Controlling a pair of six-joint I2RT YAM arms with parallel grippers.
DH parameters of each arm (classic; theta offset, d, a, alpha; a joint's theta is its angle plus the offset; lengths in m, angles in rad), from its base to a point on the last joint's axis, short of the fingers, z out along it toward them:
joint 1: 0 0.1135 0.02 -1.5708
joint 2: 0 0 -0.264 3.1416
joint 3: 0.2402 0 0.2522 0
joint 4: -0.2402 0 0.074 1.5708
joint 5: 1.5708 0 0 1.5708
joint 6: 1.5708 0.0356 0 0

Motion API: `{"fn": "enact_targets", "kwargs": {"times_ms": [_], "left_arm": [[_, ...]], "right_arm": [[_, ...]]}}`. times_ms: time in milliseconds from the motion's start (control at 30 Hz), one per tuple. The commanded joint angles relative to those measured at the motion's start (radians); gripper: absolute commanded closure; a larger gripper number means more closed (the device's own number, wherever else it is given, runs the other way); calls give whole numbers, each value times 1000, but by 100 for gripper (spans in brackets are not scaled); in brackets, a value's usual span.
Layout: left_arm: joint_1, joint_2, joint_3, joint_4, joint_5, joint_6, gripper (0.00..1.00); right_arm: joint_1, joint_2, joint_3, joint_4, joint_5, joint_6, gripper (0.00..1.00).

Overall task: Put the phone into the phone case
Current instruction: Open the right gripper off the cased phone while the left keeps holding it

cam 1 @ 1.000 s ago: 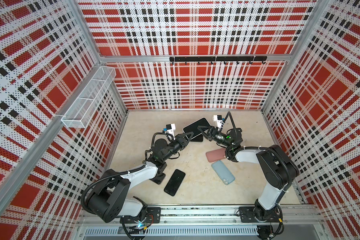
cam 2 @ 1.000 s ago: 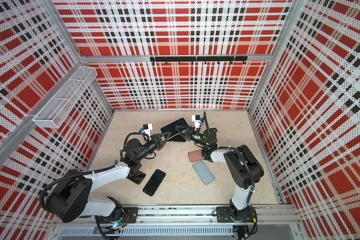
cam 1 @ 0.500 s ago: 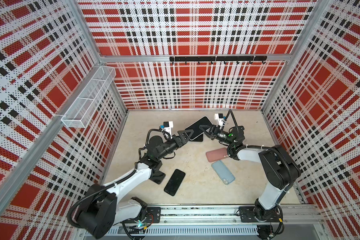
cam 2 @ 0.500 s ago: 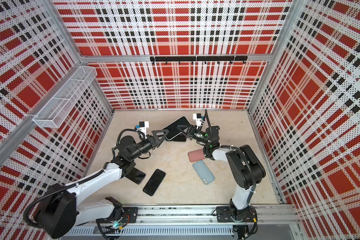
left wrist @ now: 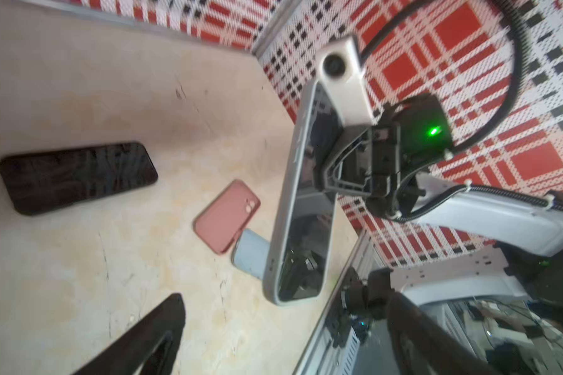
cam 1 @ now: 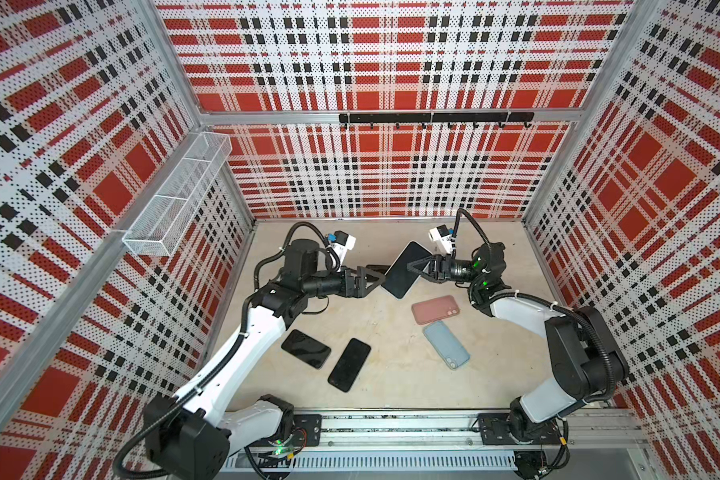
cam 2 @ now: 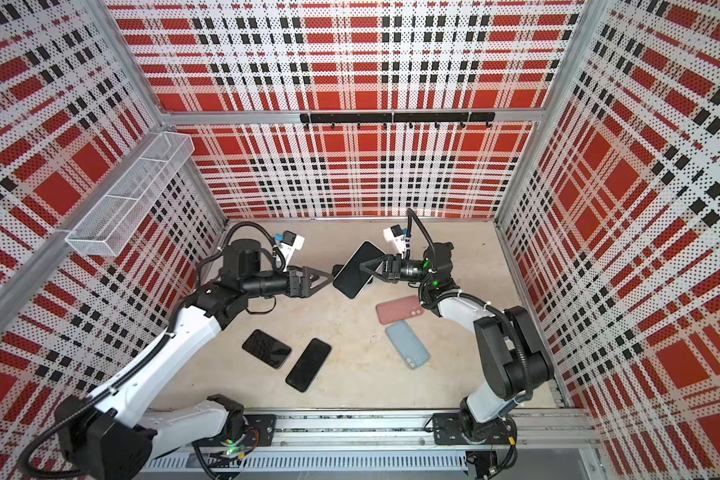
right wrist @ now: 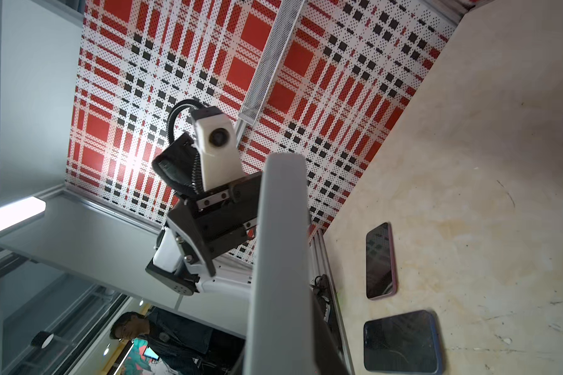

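A dark-screened phone (cam 1: pixel 406 270) with a light grey phone case (left wrist: pixel 293 181) round its rim hangs tilted above the table's back middle. My right gripper (cam 1: pixel 416 266) is shut on its right edge; the right wrist view shows the case's grey side (right wrist: pixel 280 259) between the jaws. To the left of the phone my left gripper (cam 1: pixel 380 279) is open and holds nothing. In the left wrist view, the phone's near end lies just beyond its spread fingers (left wrist: pixel 173 311). A pink case (cam 1: pixel 435 309) and a blue case (cam 1: pixel 445 345) lie empty to the right.
Two dark phones (cam 1: pixel 306 349) (cam 1: pixel 349 365) lie flat at the front left. Another black phone (left wrist: pixel 78 177) lies on the table near the back, below the grippers. A wire basket (cam 1: pixel 175 199) hangs on the left wall and a hook rail (cam 1: pixel 433 118) on the back wall.
My left gripper has opened, let go of the phone's left edge and drawn back slightly to the left. The right gripper has kept its hold and turned the phone.
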Motion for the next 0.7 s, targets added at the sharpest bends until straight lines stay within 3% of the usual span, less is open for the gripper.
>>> {"fn": "enact_targets", "kwargs": {"times_ms": [0, 233, 667], "left_arm": [[-20, 17, -2, -61, 110, 70, 7], [-63, 87, -26, 91, 176, -10, 28], [-89, 143, -35, 199, 203, -91, 81]], "right_arm": [[5, -38, 26, 12, -64, -36, 100], [19, -30, 26, 10, -81, -37, 100], [22, 15, 22, 136, -89, 40, 100]]}}
